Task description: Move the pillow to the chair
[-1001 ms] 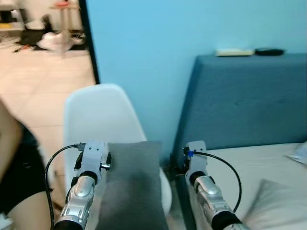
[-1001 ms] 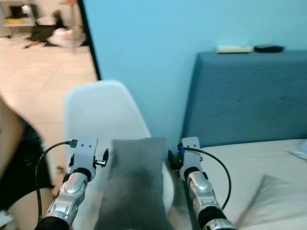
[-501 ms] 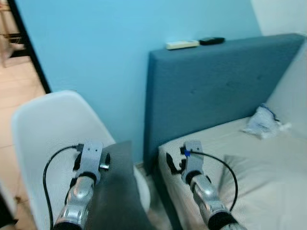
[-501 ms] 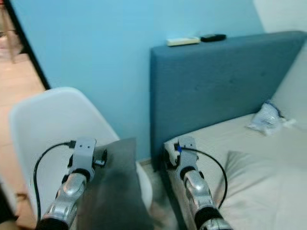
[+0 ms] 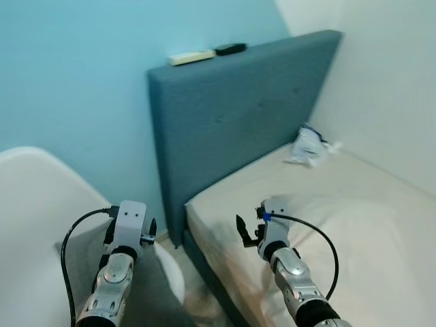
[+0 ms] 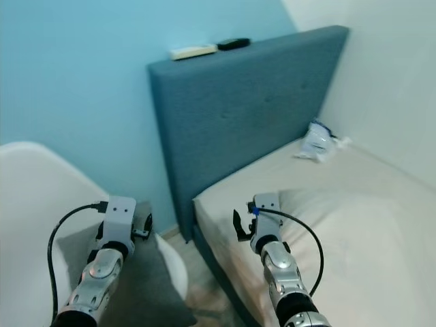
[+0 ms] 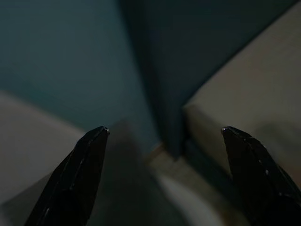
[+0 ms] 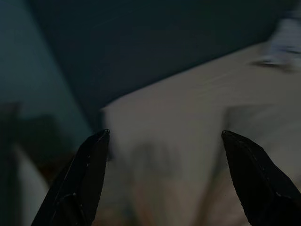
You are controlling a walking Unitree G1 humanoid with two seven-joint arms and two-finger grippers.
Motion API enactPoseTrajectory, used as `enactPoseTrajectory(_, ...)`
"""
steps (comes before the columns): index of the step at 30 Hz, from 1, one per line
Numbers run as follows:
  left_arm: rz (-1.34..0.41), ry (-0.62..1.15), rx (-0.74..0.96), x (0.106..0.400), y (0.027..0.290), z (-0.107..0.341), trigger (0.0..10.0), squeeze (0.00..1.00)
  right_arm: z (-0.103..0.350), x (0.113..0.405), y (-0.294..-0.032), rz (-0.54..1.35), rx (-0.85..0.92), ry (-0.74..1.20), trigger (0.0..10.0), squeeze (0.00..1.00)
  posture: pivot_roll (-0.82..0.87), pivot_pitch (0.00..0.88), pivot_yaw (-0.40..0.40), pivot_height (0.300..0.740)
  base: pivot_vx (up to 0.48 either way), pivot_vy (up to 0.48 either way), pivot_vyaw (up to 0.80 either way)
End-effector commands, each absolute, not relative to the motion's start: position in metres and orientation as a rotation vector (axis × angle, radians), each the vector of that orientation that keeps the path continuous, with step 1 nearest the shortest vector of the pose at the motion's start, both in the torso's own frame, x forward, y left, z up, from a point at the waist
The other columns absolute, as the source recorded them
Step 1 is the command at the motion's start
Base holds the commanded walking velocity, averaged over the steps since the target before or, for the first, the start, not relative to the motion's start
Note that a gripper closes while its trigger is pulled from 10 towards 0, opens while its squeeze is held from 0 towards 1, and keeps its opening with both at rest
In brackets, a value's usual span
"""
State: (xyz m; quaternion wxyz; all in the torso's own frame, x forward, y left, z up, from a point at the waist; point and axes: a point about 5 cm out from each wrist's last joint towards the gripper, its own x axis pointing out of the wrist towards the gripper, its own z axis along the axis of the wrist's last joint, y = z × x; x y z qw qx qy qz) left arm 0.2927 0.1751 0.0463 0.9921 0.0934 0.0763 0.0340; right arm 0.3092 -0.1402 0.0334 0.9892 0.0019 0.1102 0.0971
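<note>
Grey pillow (image 6: 139,286) lies on white chair (image 6: 30,204) seat, near left, under left gripper (image 7: 162,176). Left and right gripper (image 8: 164,176) both spread apart, empty. Judged soft, light, floppy; pinch an edge if regrasping. Bed (image 5: 354,225) right.

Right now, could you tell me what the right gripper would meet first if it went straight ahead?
Probably the bed: the open right gripper points over the mattress toward the headboard; depth is unclear.

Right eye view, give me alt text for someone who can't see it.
A gray pillow lies on a white chair, with the left gripper above it and the right gripper over the bed, beside a blue headboard. A crumpled bag lies near the bed's far corner.
</note>
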Motion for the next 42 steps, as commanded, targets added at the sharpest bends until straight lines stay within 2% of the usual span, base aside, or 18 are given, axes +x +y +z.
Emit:
enactPoseTrajectory(1, 0.071, 0.172, 0.184, 0.289, 0.177, 0.041, 10.0, 0.0, 0.035, 0.311, -0.138, 0.196, 0.013, 0.219, 10.0, 0.0, -0.02, 0.048, -0.046, 0.74, 0.0, 0.0, -0.8)
enactPoseTrajectory(42, -0.057, 0.183, 0.198, 0.291, 0.162, 0.039, 10.0, 0.0, 0.033, 0.309, -0.14, 0.185, 0.018, 0.236, 10.0, 0.0, -0.02, 0.014, -0.054, 0.74, 0.0, 0.0, -0.8)
